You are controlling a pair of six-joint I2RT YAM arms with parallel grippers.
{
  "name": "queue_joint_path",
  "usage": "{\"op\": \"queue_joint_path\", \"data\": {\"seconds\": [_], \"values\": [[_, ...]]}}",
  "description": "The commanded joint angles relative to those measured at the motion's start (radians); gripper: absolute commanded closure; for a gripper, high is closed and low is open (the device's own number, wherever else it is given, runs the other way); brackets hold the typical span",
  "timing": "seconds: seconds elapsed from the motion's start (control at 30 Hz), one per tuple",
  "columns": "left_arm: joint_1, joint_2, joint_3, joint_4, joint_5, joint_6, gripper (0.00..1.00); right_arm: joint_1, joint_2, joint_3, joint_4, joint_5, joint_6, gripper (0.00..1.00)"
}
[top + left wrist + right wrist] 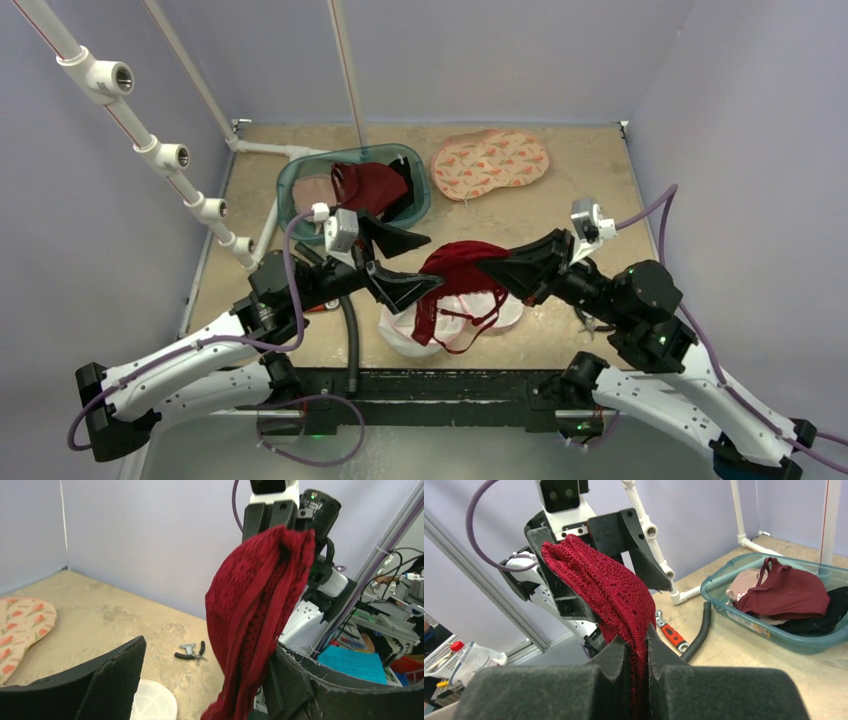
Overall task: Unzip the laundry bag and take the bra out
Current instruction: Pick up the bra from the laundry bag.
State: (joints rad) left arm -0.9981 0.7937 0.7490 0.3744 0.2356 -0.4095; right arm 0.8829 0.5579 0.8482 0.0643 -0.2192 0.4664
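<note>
The red lace bra [460, 262] is held above the near edge of the table [585, 195], pinched in the closed right gripper [638, 647]. The left gripper [412, 266] is spread wide beside it, and the white laundry bag [402, 332] is laid beneath.

The tan, scuffed counter [590, 190] carries a teal basin [288, 185] of clothes near its far-left corner. A peach patterned cloth [490, 162] lies flat by the far edge. A white laundry bag [400, 335] lies at the middle of the near edge, with a black hose [351, 345] just to its left. A red-handled tool [672, 635] lies near the hose. Small pliers [191, 651] lie toward the right edge.
</note>
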Motion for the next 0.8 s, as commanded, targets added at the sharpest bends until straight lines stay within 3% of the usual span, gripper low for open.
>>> {"op": "queue_joint_path", "data": {"seconds": [0.0,0.2,0.5,0.7,0.77], "values": [[-0.004,-0.018,0.0,-0.063,0.068,-0.022,0.21,0.003,-0.033,0.018,0.05,-0.006,-0.051,1.0],[-0.005,0.02,-0.051,0.076,0.096,-0.092,0.19,0.004,-0.051,-0.021,0.115,0.008,-0.047,1.0],[-0.004,0.024,-0.162,0.321,-0.086,-0.126,0.15,0.004,-0.03,-0.045,0.139,0.109,0.026,1.0],[-0.004,0.046,-0.152,0.347,-0.085,-0.113,0.35,0.004,-0.009,-0.044,0.152,0.139,0.044,1.0],[-0.004,0.053,-0.152,0.363,-0.084,-0.123,0.36,0.003,-0.009,-0.055,0.158,0.142,0.051,1.0]]}}
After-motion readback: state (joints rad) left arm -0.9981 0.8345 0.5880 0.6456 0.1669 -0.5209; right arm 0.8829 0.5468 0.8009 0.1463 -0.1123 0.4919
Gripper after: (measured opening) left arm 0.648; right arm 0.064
